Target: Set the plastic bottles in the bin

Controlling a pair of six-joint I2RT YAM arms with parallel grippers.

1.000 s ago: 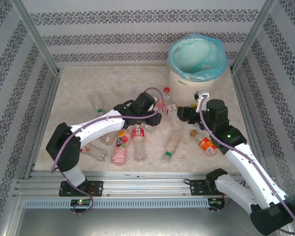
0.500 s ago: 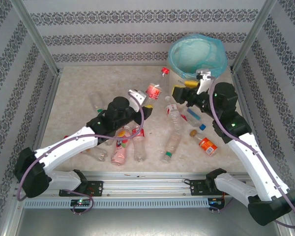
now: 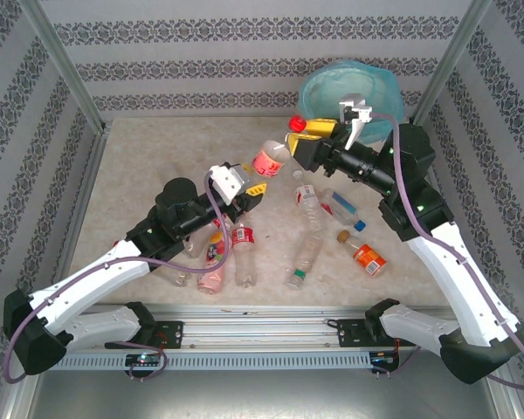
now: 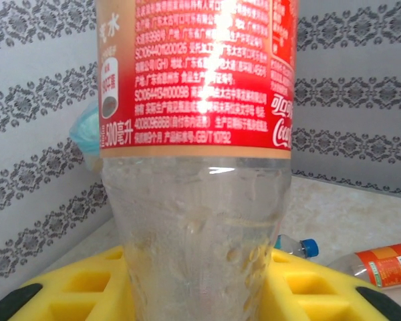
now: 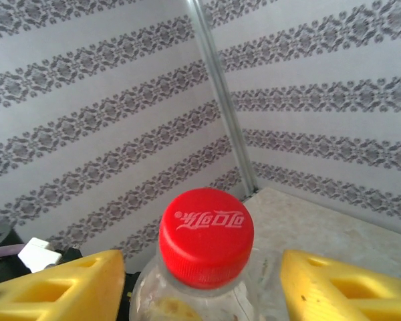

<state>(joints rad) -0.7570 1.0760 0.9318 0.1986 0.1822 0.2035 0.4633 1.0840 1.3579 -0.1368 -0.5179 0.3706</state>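
My left gripper [image 3: 251, 176] is raised above the table, shut on the base of a clear bottle with a red label [image 3: 269, 160] [image 4: 197, 134]; its yellow pads [image 4: 73, 284] press both sides. My right gripper [image 3: 308, 140] hangs just left of the bin [image 3: 327, 87], closing on the same bottle, whose red cap [image 3: 295, 123] [image 5: 206, 234] points away from the bin. The bin's turquoise liner shows behind the right arm. Several more plastic bottles lie on the table: red-labelled [image 3: 244, 253], pink [image 3: 211, 266], clear [image 3: 306, 253] and orange [image 3: 365, 257].
A blue-capped bottle [image 3: 342, 208] [image 4: 297, 246] and a clear one [image 3: 307, 202] lie under the right arm. Patterned walls and metal posts [image 3: 70, 83] enclose the table. The aluminium rail [image 3: 262, 330] runs along the near edge.
Both grippers rose from the bottle pile, with one bottle between them. The right one moved up and back to the bin's left side; the left one lifted and drew back to the left.
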